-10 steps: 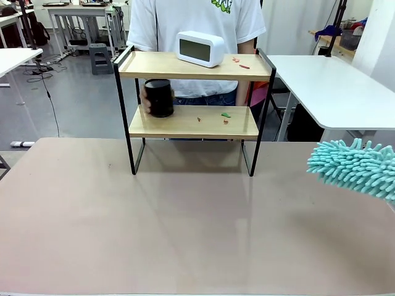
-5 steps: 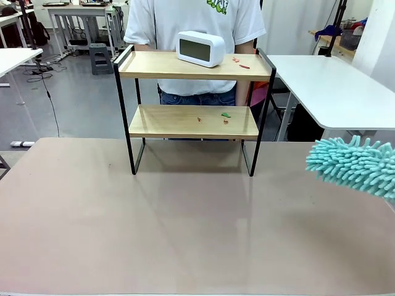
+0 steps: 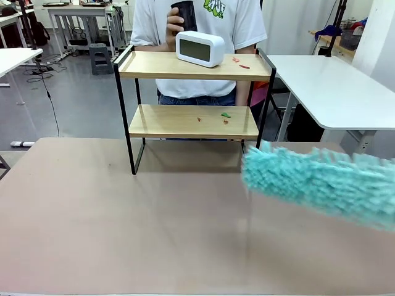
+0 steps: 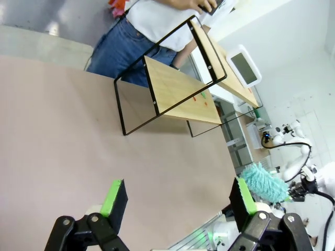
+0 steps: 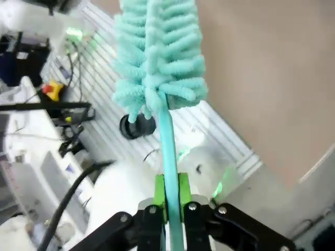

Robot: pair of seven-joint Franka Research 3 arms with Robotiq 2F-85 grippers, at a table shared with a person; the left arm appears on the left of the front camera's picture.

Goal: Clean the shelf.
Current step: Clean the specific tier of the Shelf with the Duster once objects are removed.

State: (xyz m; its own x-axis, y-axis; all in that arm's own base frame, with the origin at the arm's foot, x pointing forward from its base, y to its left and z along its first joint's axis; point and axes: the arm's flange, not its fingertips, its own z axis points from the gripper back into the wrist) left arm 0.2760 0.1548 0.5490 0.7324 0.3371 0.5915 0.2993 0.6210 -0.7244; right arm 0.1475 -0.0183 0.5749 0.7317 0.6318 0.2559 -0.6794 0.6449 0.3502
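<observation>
The shelf (image 3: 191, 122) stands at the table's far side, two light wooden boards in a black frame. A white clock (image 3: 199, 48) sits on its top board, with small red crumbs (image 3: 241, 63) beside it; green and orange crumbs (image 3: 224, 116) lie on the lower board. A teal fluffy duster (image 3: 318, 182) reaches in from the right, blurred, its tip in front of the shelf's right legs. My right gripper (image 5: 170, 201) is shut on the duster's handle (image 5: 168, 151). My left gripper (image 4: 175, 201) is open above the table, the shelf (image 4: 183, 89) ahead of it.
A person in a white shirt stands behind the shelf, holding a black cup (image 3: 184, 15) at chest height above the top board. A white table (image 3: 333, 89) stands to the right. The tan table (image 3: 123, 222) stretches in front of the shelf.
The duster has swung left toward the shelf. The person took the black cup off the lower board and raised it above the top board.
</observation>
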